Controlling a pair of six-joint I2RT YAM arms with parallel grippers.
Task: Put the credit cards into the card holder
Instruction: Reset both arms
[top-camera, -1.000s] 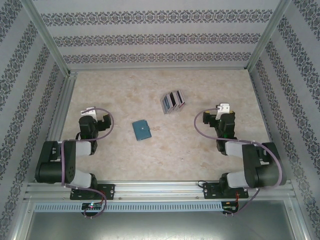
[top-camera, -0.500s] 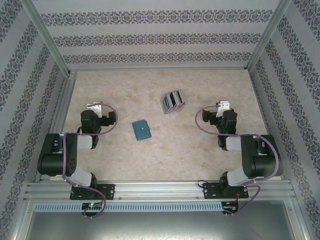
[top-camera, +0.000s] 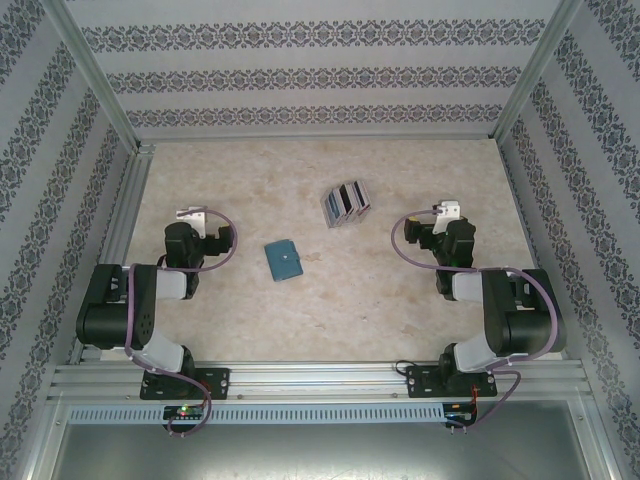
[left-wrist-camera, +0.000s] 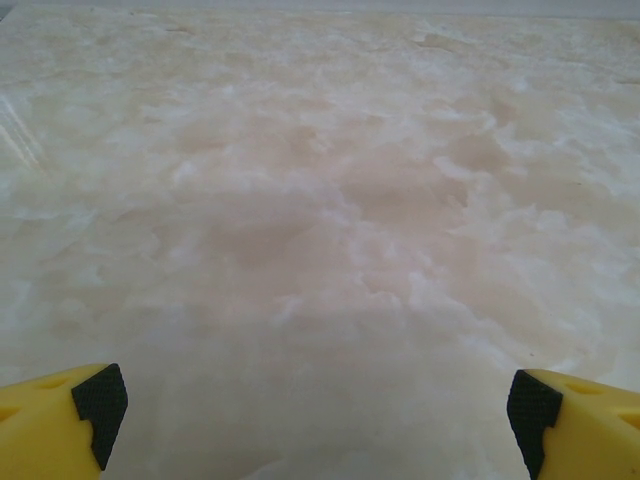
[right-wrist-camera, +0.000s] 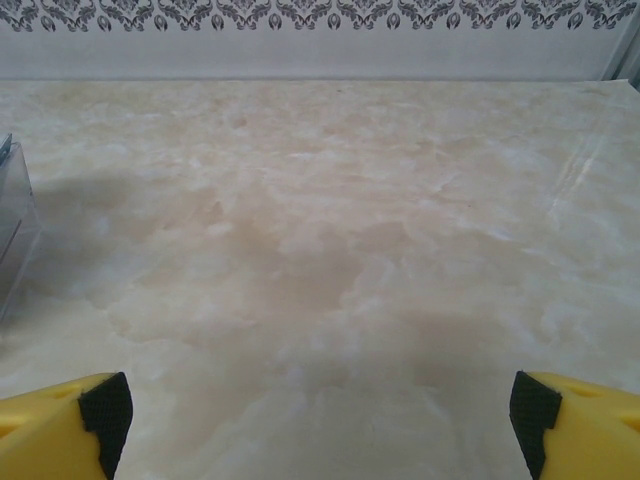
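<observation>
Two jaw pairs spread, yours: left gripper (top-camera: 190, 214), right gripper (top-camera: 447, 211); card holder (top-camera: 283, 260), credit cards (top-camera: 345, 204) between them; bare table (left-wrist-camera: 320, 200) ahead.

Obstacles I see on the desk (top-camera: 420, 170): card holder (top-camera: 283, 260) near centre, credit cards (top-camera: 345, 204) beyond it toward the far edge; bare surface fills both far corners.

You work on a beige, marble-patterned tabletop (top-camera: 330, 310) under even, diffuse light. White walls (top-camera: 320, 60) printed with horizontal bands of dark ornamental pattern enclose it on the left, right and far sides. Aluminium posts (top-camera: 88, 70) rise from the two far corners, and a grooved aluminium rail (top-camera: 320, 378) runs along the near edge
</observation>
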